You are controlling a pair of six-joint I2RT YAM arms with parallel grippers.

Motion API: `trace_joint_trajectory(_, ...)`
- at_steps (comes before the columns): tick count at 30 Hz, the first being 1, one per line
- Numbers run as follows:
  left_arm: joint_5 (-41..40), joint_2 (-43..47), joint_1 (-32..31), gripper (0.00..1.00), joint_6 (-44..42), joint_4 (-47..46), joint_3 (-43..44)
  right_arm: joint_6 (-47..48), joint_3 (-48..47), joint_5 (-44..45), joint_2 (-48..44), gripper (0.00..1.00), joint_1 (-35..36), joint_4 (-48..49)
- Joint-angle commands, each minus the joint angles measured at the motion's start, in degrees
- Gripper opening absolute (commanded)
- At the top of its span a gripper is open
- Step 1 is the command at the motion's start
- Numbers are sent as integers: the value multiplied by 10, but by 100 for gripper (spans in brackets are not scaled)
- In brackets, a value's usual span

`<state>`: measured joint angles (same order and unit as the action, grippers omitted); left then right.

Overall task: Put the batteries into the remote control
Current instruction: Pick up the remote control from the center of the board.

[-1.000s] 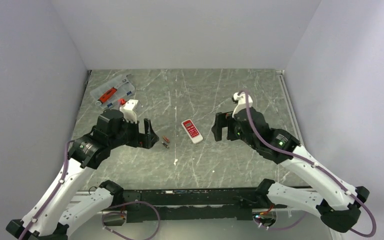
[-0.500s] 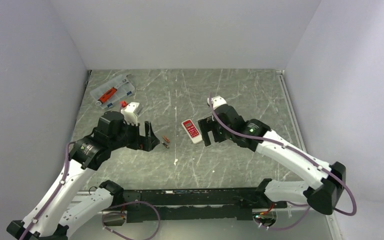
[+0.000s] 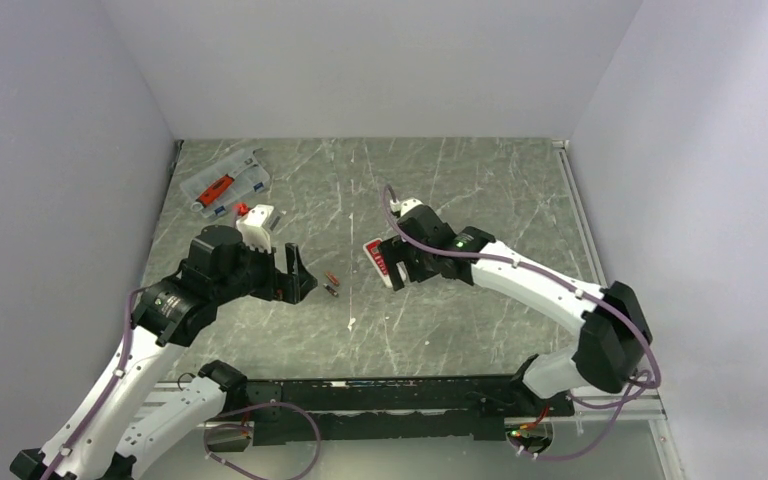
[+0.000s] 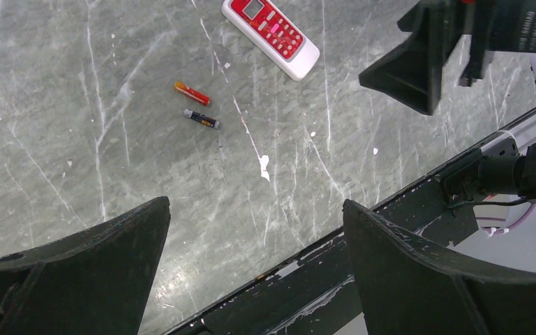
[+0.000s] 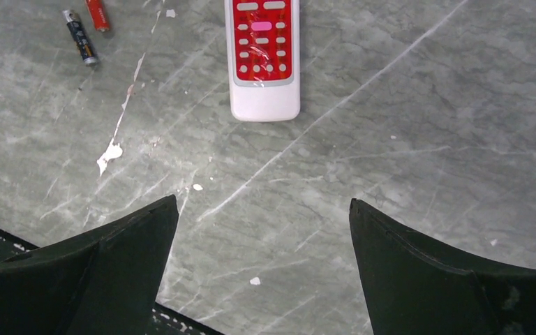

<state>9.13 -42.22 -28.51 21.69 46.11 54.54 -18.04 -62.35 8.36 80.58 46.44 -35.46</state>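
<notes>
The remote control [image 3: 374,254] lies face up mid-table, white with a red button panel [image 5: 263,56]. My right gripper [image 3: 401,264] hovers open just over its near right end. In the right wrist view [image 5: 264,206] the remote lies ahead of the fingertips, and only table shows between them. Two batteries [image 3: 332,283] lie loose left of the remote, one orange-red [image 4: 192,93] and one dark [image 4: 201,118]. My left gripper [image 3: 295,275] stands open left of them, holding nothing [image 4: 257,209].
A clear organiser case [image 3: 225,183] with a red tool sits at the back left. A small white chip [image 3: 351,323] lies on the marble nearer the arms. The black base rail [image 3: 380,385] runs along the near edge. Grey walls close in three sides.
My right arm has come down and edged left, from just right of the remote control to over its near right end. The left arm has barely shifted.
</notes>
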Motion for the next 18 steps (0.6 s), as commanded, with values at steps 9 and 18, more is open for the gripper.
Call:
trace_joint_trajectory(9, -17, 13, 12, 99, -5, -15, -1, -14, -70, -23, 118, 93, -22, 63)
trace_joint_trajectory(18, -24, 15, 17, 99, -3, -13, -1, -4, -140, -33, 212, 91, -28, 50)
